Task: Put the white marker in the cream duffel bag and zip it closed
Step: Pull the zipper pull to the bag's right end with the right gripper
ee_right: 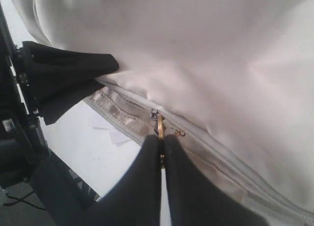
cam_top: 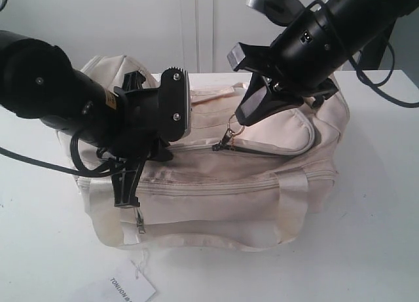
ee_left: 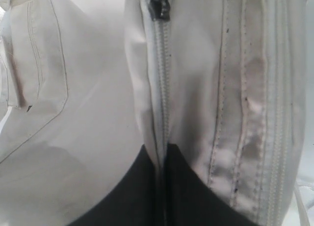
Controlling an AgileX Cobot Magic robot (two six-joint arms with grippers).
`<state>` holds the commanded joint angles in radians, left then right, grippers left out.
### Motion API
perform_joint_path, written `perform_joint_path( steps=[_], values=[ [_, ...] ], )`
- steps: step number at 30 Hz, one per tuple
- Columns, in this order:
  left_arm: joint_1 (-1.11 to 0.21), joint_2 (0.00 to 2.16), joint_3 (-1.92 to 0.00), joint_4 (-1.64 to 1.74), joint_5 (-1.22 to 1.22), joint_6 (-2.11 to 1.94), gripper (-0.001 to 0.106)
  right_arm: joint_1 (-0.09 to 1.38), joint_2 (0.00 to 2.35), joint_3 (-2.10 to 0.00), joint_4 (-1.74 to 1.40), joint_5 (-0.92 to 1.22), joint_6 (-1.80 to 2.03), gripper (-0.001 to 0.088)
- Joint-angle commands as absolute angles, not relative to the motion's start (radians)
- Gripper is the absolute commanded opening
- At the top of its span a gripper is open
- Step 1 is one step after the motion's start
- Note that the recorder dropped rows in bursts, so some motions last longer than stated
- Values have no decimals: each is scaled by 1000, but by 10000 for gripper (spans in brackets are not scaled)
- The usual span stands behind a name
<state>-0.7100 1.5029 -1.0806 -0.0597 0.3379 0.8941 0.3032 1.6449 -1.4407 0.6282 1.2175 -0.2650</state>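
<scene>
**Both arms on bag, right one has the zip pull**

Worktop: white. It carries everything.

Cream duffel bag: sits upright on the worktop, mid-scene. In the exterior view its long axis runs left to right, its top faces up and its front pocket side faces the camera. The curved top zip follows the same long axis. A thin dark line shows along that zip from the slider toward the bag's right end. Whether that stretch is open cannot be told.

Left gripper: comes in from the left and is down on the bag's left front. Its dark fingers are pressed close together with a zip seam of the bag pinched between them. The shiny strap runs just beside that seam.

Right gripper: reaches in from the upper right, over the middle of the bag top. Its fingers are squeezed together on the gold ring pull. The ring stands up from the slider, about halfway along the top zip.

Paper tag: white with printed text. It lies flat on the worktop in front of the bag's left end, apart from both arms.

White marker: shows in no view, so its location and pointing direction cannot be told.
</scene>
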Motion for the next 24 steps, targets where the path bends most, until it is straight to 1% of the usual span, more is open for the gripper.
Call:
perform_joint_path(
  steps=[19,24],
  values=[
    [-710,1503,-1081,-60,345,890,0,303,1633,-1441,523,1221,-265,0],
    [-710,1503,-1081,-60,345,890,0,303,1604,-1383,467,1221,-265,0]
  ],
)
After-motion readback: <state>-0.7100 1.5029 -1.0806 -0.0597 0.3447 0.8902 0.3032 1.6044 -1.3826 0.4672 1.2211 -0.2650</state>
